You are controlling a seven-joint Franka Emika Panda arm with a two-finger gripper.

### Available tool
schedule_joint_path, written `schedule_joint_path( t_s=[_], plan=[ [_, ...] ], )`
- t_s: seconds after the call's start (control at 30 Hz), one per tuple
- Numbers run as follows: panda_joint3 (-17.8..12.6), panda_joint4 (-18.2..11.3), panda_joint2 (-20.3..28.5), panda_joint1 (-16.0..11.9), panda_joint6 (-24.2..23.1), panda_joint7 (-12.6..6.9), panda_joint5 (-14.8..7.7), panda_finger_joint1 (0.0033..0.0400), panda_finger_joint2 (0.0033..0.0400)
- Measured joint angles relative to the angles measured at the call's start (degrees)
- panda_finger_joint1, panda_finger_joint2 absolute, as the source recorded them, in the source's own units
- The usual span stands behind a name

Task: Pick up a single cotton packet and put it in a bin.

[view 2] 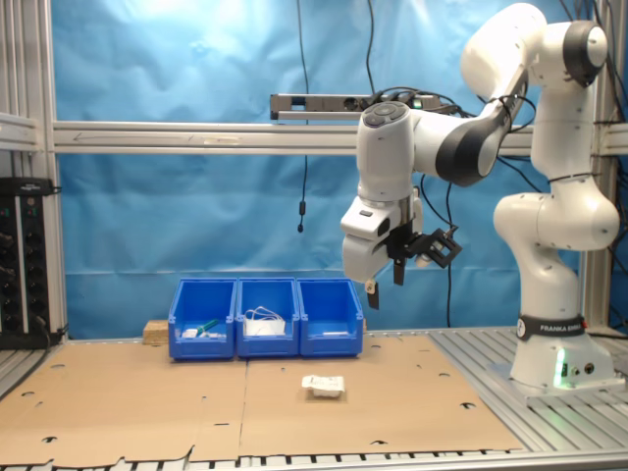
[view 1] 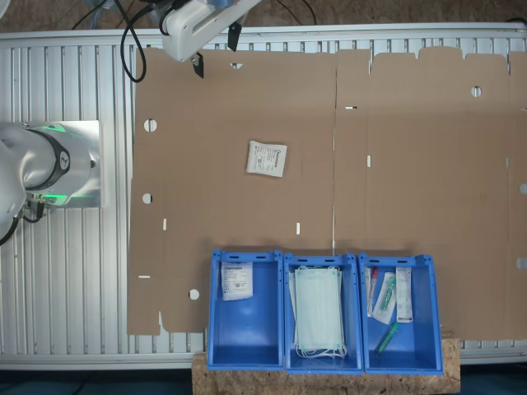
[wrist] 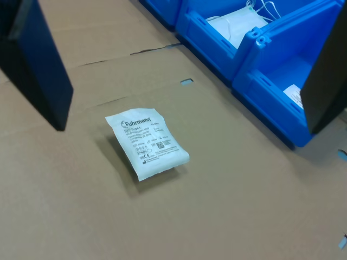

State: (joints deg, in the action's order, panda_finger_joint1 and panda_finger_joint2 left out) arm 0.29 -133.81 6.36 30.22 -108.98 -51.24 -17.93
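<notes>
A: White cotton packet (view 1: 266, 158) flat on brown cardboard sheet (view 1: 412, 164) over the counter, well short of three blue bins (view 1: 321, 311). Grasped?

B: Not yet. Gripper (view 2: 384, 283) high above the sheet, jaws spread, holding nothing.

A: Remaining?

B: Seemingly everything: descent, pinch, lift, carry, release into a bin. Similar packet (view 1: 236, 281) already inside one end bin.

Cotton packet (view 1: 266, 158) lies on cardboard (view 1: 412, 164); three bins (view 1: 323, 313) beside.
</notes>
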Motion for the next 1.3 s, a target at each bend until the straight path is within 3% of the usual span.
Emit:
schedule_joint_path(
  t_s=[0.43,0.87,1.3],
  plan=[
    [-0.59,-0.66,-5.16,-3.44,-6.20,-0.01,0.00,0.0400,0.0400],
    [-2.88,-3.57,-9.35,-4.01,-13.28,-0.01,-0.09,0.0400,0.0400],
    [-7.55,-5.28,-10.68,-3.98,-18.09,-0.10,-6.03,0.0400,0.0400]
  ],
)
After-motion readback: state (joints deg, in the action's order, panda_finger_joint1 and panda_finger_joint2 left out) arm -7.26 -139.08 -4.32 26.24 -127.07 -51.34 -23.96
